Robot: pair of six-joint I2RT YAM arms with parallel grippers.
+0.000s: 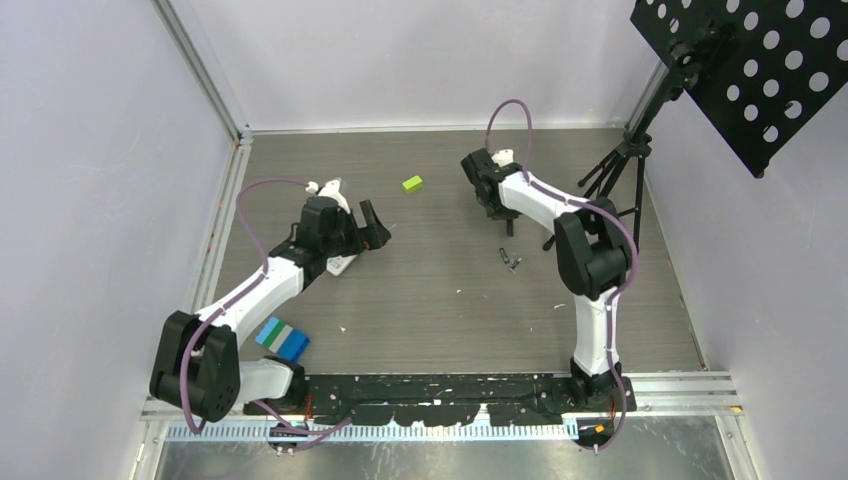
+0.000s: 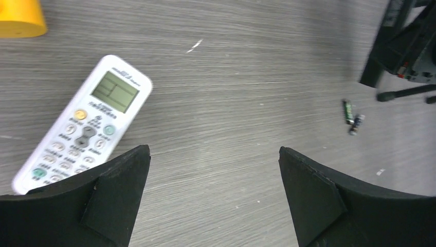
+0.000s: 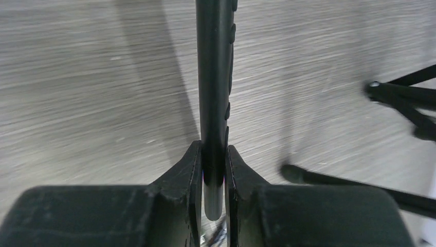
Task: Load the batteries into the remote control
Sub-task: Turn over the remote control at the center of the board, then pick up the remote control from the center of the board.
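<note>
A white remote lies face up on the table, just left of my left gripper, which is wide open and empty above bare table. In the top view the white remote is partly hidden under that gripper. My right gripper is shut on a slim black remote, held edge-on above the table. It also shows in the top view at the middle back. Two small dark batteries lie together on the table just in front of it, and show in the left wrist view.
A lime-green block lies at the back middle. A blue, white and green block lies near the left arm's base. A music stand's tripod stands at the right, and its legs are close to my right gripper.
</note>
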